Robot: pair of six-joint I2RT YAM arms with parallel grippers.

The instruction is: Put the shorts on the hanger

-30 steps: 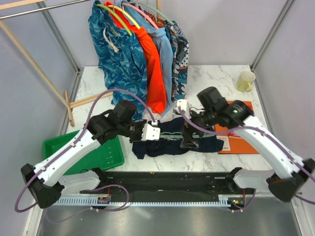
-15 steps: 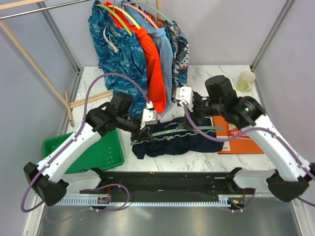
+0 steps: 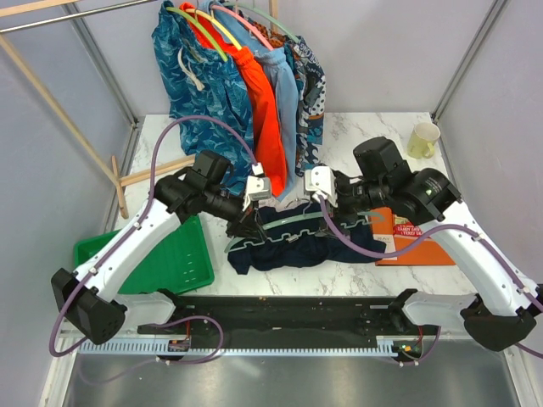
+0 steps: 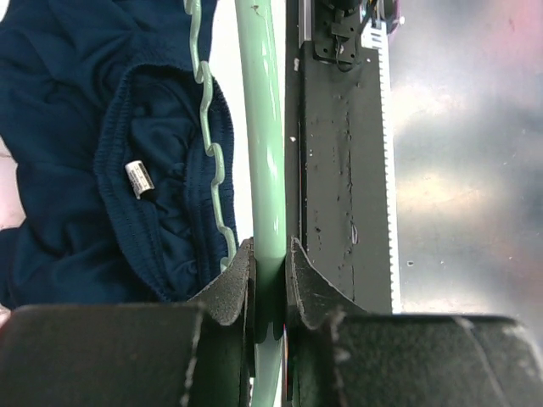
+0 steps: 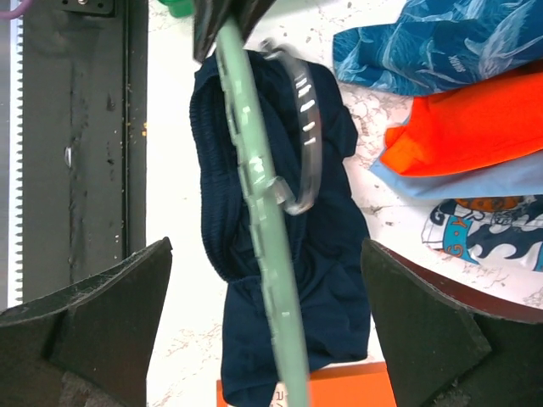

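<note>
Sitting near-left on the counter [image 3: 365, 136], green tray [image 3: 178, 264] has the left arm crossing above it; pale cup [image 3: 423, 140] stands far right. Left hand [image 4: 270, 271] clamped on the mint hanger [image 4: 263, 127] shoulder bar; right hand [image 5: 263, 254] spread wide, hanger running between its fingers, contact unclear. Navy shorts [image 3: 288, 253] lie crumpled centre-near under the hanger, zigzag bar across the waistband, white label showing.

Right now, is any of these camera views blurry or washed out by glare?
Top external: evenly lit and sharp, no glare. Left wrist: pale glare on the metal sheet at right, and the jaws up close are soft. Right wrist: the hanger looks slightly soft, and the dark jaws at the edges are underexposed.
</note>
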